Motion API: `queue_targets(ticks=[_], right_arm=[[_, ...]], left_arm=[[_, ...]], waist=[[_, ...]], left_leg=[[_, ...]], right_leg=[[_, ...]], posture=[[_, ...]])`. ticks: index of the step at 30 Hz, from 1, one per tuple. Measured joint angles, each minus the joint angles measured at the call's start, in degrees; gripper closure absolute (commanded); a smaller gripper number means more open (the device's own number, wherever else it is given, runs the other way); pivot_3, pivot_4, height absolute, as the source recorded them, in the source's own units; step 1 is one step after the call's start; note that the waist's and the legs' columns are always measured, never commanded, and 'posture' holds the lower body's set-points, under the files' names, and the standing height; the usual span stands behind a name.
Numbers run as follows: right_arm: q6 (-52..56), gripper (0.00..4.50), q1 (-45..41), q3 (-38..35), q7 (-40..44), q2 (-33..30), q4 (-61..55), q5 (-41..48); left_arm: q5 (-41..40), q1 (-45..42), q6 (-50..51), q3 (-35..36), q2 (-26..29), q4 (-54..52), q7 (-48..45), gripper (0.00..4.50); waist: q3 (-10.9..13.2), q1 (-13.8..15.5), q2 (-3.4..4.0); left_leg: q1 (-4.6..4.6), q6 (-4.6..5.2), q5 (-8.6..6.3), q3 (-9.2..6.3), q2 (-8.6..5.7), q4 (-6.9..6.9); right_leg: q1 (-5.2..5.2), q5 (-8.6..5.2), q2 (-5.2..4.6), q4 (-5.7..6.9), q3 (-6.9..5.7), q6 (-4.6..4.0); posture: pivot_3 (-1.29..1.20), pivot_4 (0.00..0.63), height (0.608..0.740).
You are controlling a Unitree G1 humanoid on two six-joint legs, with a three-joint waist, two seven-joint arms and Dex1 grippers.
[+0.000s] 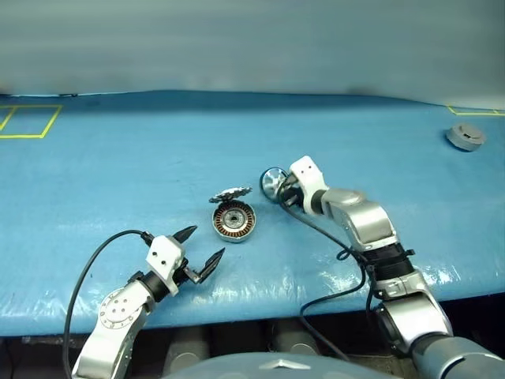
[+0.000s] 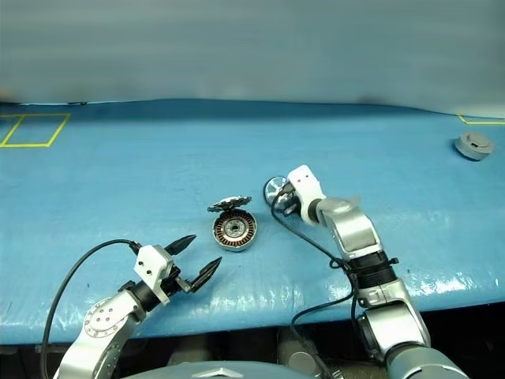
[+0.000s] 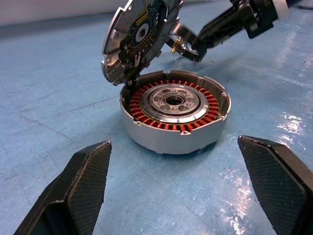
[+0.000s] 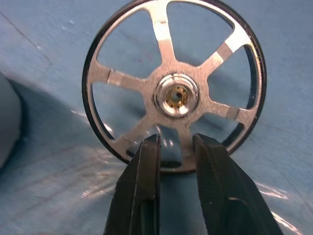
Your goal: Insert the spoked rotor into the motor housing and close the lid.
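Right wrist view shows the right gripper (image 4: pixel 176 147) pinching the spoked rotor (image 4: pixel 174 85) by its rim, upright, to carry toward the motor housing (image 1: pixel 234 221); lid (image 1: pixel 230 194) propped open; left gripper (image 1: pixel 203 247) spread, waiting nearby.

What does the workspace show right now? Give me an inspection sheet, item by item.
Surface: blue table cover, yellow tape marks at the far corners.
Job's things: motor housing on the cover, copper windings exposed; lid hinged up; spoked rotor held upright beside the housing.
Clutter: grey flanged part far to the right.
Hands: left hand open, empty, near the housing; right hand pinching the rotor's rim.
Cables: black cable along each arm.
Surroundings: plain wall behind.
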Motion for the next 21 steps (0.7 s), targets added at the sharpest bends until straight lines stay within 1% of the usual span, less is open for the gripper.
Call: queue_targets(ticks=[1, 5, 7, 9, 10, 15, 21], right_arm=[[0.0, 2.43, 0.0, 0.0, -0.1, 0.1, -0.1, 0.0], [1.0, 2.43, -0.3, -0.2, -0.4, 0.1, -1.1, 0.0], [1.4, 2.43, -0.3, 0.1, -0.3, -0.2, -2.2, 0.0], [2.4, 2.43, -0.3, 0.5, -0.2, -1.0, -3.6, 0.0], [2.7, 2.43, -0.3, 0.6, -0.1, -1.4, -4.5, 0.0], [4.9, 2.43, -2.1, 0.6, 0.3, -1.6, -7.5, 0.8], [4.7, 2.43, -2.3, 0.5, -0.6, -0.8, -4.6, 0.9]], left_arm=[[0.0, -0.2, 0.0, 0.0, 0.0, 0.0, 0.0, 0.00], [0.0, 0.0, 0.0, 0.0, 0.0, 0.0, -0.1, 0.00], [0.0, 0.0, 0.0, 0.0, 0.0, 0.0, -0.1, 0.00], [0.0, 0.0, 0.0, 0.0, 0.0, 0.0, -0.1, 0.00], [0.0, 0.0, 0.0, 0.0, 0.0, 0.0, -0.1, 0.00], [0.0, -0.1, 0.0, 0.0, 0.0, 0.1, -0.2, 0.00], [0.0, -0.2, 0.0, 0.1, 0.0, 0.3, -0.3, 0.00]], waist=[[0.0, 0.1, -0.01], [0.0, 0.3, -0.02], [0.1, 0.3, 0.00], [0.1, 0.4, 0.03], [0.1, 0.5, 0.06], [0.2, 0.5, 0.09], [0.2, 0.6, 0.13]], left_leg=[[0.00, 0.00, 0.00, -0.02, 0.00, 0.01], [-0.12, 0.00, 0.00, -0.02, -0.05, 0.00], [-0.40, 0.00, 0.00, -0.01, -0.06, 0.02], [-0.78, -0.01, 0.01, -0.04, -0.07, 0.08], [-0.84, -0.01, 0.01, -0.05, -0.08, 0.07], [-0.87, -0.01, 0.01, -0.03, -0.08, 0.03], [-0.85, -0.01, 0.01, 0.00, -0.09, 0.07]], right_leg=[[0.01, 0.00, 0.00, -0.01, -0.02, 0.01], [-0.06, 0.00, -0.07, -0.09, -0.03, 0.01], [-0.37, 0.06, -0.06, -0.06, -0.02, -0.01], [-0.74, 0.16, -0.04, -0.01, -0.04, 0.12], [-0.77, 0.29, -0.04, -0.03, -0.05, 0.36], [-0.76, 0.26, -0.03, -0.09, -0.13, 0.38], [-0.72, 0.24, -0.03, -0.09, -0.12, 0.35]], posture=[[0.00, 0.150, 0.740], [0.00, 0.150, 0.740], [0.00, 0.150, 0.740], [0.00, 0.150, 0.740], [0.00, 0.150, 0.740], [0.00, 0.150, 0.740], [0.00, 0.150, 0.740]])
